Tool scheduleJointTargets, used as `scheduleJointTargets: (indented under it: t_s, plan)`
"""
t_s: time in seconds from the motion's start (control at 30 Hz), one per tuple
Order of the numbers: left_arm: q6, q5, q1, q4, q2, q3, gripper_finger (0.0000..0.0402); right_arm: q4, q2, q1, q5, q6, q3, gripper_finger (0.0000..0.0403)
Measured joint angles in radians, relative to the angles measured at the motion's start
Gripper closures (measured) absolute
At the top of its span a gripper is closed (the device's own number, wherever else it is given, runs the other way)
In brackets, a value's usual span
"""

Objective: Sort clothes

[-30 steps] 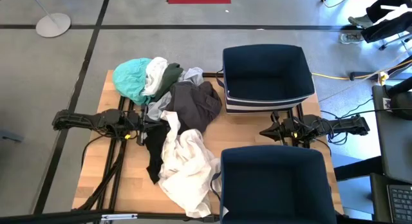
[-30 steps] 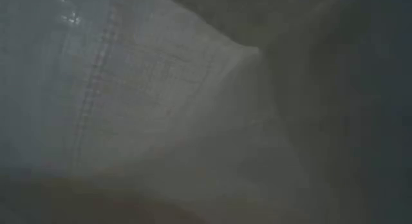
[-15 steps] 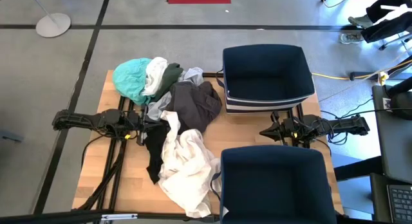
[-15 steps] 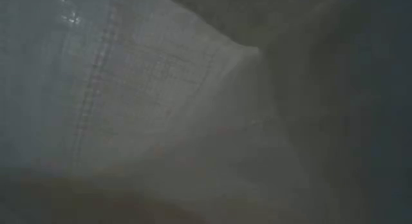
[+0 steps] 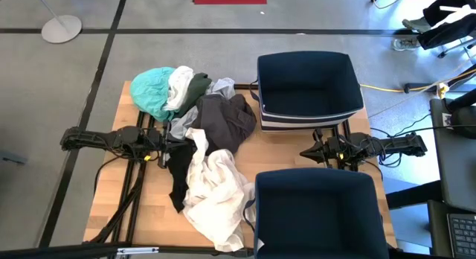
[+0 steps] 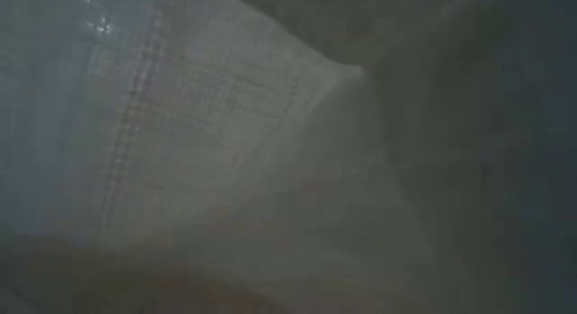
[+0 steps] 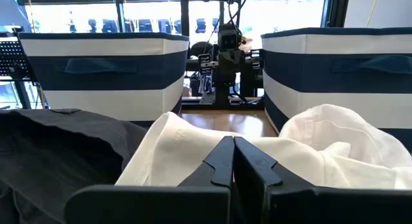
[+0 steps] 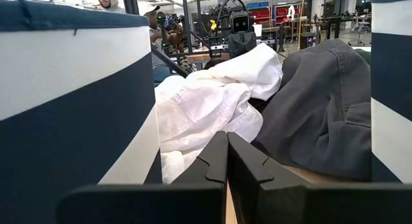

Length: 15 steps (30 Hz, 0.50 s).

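The clothes lie heaped on the wooden table's left half: a teal piece (image 5: 151, 92), a white one (image 5: 179, 83), a dark green one (image 5: 196, 88), a dark grey one (image 5: 224, 121), a black one (image 5: 178, 177) and a cream one (image 5: 216, 193). My left gripper (image 5: 163, 144) is shut and points level at the heap from the table's left; cream cloth (image 7: 193, 153) lies just past its fingertips (image 7: 233, 144). My right gripper (image 5: 305, 151) is shut and points level at the heap from the right, between the two navy bins. Pale cloth (image 6: 225, 152) fills the whole low view. My left gripper's shut fingertips stand at the left edge of the heap; whether they touch the cloth, I cannot tell.
One navy bin (image 5: 309, 88) stands at the table's far right and another (image 5: 320, 214) at its near right, both open-topped. Bare wood (image 5: 126, 207) shows at the near left. Beyond the table a person (image 8: 106, 0) shows in the right wrist view.
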Motion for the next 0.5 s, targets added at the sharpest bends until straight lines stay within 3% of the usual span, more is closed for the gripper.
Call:
scheduleJointTargets:
  t_s: [0.2,0.33,0.5]
  plan:
    - [0.000,0.000,0.000,0.000,0.000,0.000,0.0402,0.027,0.000,0.000,0.005,0.065,-0.001,0.0395]
    - [0.000,0.000,0.000,0.000,0.000,0.000,0.0402,0.137,-0.001,0.000,0.016,0.084,0.006,0.0395]
    - [0.000,0.000,0.000,0.000,0.000,0.000,0.0402,0.171,-0.001,0.000,0.070,0.073,0.087,0.0395]
